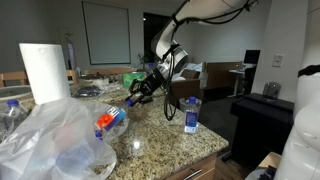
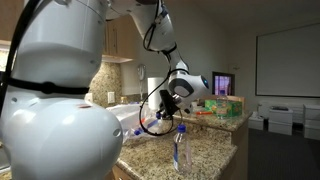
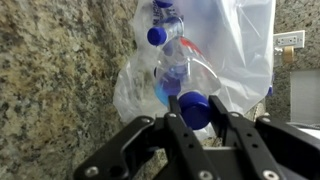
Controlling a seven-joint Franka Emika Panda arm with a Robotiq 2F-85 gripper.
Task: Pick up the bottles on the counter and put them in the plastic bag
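On counter (image 1: 150, 140), one standing bottle (image 1: 192, 115), one clamped bottle (image 3: 195, 108)

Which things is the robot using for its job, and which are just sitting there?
For the job:
held bottle, in the jaws
standing bottle
bottles in the bag
plastic bag
counter

Just lying about:
paper towel roll
wall socket

Bare counter (image 1: 150, 138) lies open between the bag (image 1: 45, 135) and a lone upright bottle (image 1: 191, 114). The towel roll (image 1: 44, 72) stands close beside the bag.
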